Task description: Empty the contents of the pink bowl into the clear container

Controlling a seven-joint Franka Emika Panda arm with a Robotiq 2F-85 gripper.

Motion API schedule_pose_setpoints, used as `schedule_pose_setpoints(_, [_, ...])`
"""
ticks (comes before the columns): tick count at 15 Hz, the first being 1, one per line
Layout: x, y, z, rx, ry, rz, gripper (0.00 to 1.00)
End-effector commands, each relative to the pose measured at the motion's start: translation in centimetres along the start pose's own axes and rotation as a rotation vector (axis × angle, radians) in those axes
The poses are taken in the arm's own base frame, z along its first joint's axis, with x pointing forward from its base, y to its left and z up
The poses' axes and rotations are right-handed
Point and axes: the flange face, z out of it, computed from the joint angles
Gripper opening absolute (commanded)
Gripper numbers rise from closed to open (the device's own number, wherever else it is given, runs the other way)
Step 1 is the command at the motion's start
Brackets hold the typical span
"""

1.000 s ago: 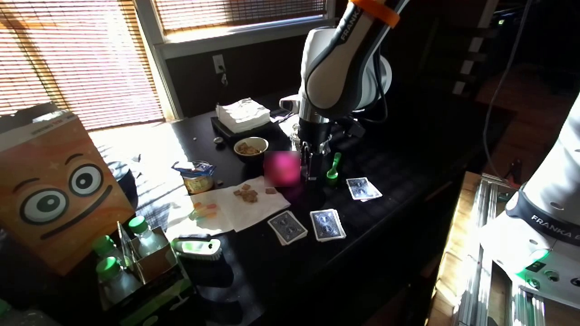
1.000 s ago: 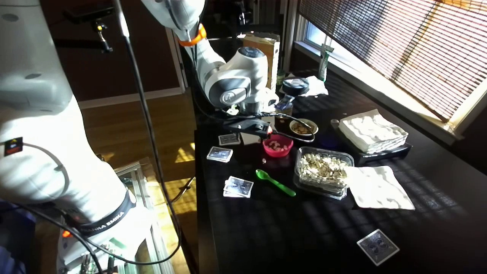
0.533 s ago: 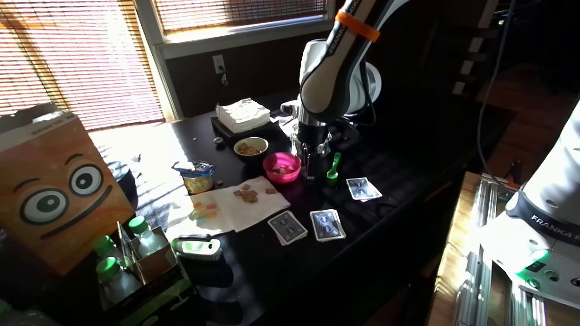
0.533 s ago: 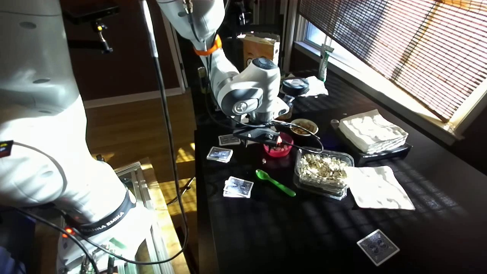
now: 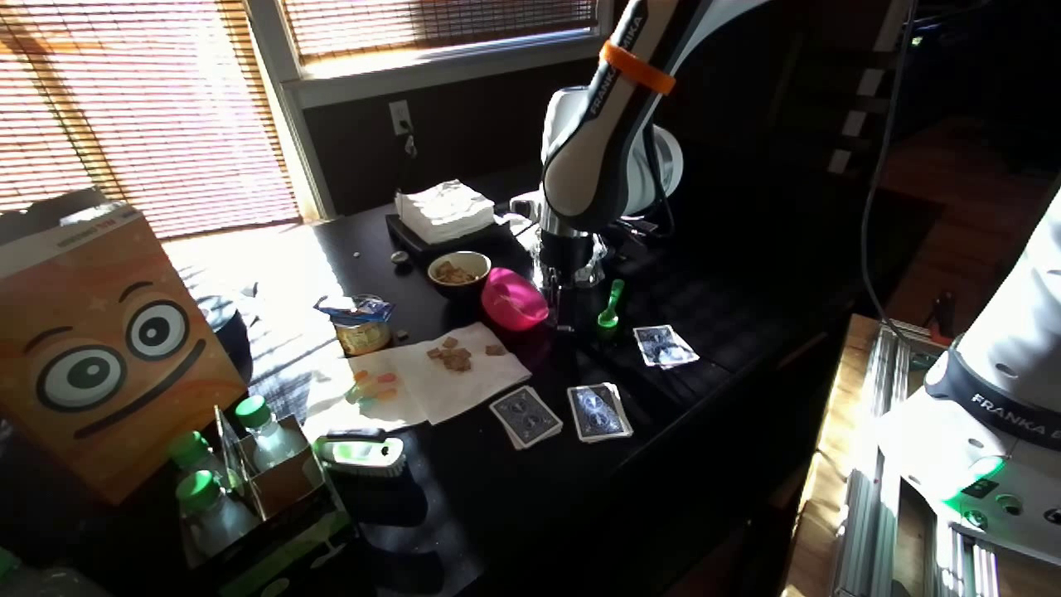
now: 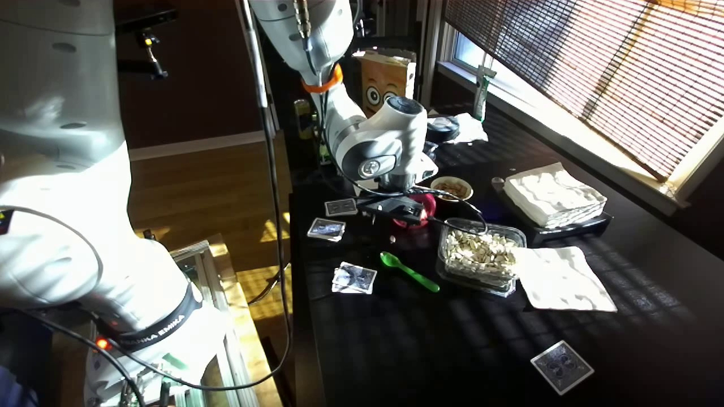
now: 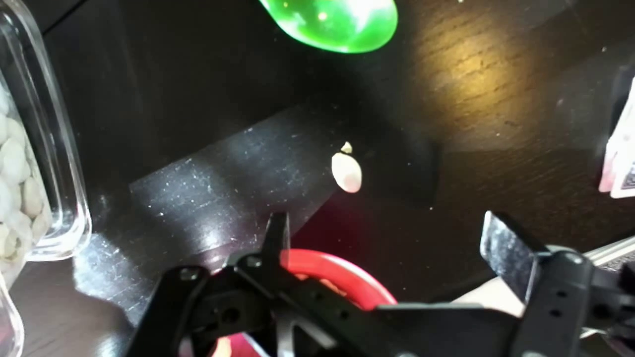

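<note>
Tool (image 7: 384, 233) spread wide; one finger (image 7: 276, 243) against tilted pink bowl (image 5: 515, 300).

The pink bowl (image 5: 518, 290) is tilted — near the filled clear container (image 6: 478, 278).

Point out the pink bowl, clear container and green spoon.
Pink bowl (image 5: 517, 293): in an exterior view, on its wall.
Clear container (image 6: 478, 275): in an exterior view, on its near wall.
Green spoon (image 7: 337, 25): in the wrist view, on its scoop.

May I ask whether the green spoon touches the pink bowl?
Apart: in the wrist view, dark tabletop shows between the green spoon and the pink bowl.
</note>
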Motion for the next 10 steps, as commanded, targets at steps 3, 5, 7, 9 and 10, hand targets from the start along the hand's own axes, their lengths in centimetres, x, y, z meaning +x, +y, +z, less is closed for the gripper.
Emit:
schedule_pose_setpoints(3, [0.35,0.26,-0.5,-0.01,-0.006,-0.004,1.0])
schedule_pose_setpoints(5, [0.31,0.2,-0.56,-0.011,-0.011,-0.007,1.0])
schedule_pose_setpoints(7, [0.15,0.23,-0.43,-0.011,-0.023,-0.012,1.0])
schedule_pose_setpoints(9, [-0.22,0.5,-0.04,-0.013,-0.032,-0.009,1.0])
schedule_pose_setpoints(10, [-0.41,0.64,0.06,-0.013,-0.033,-0.006,1.0])
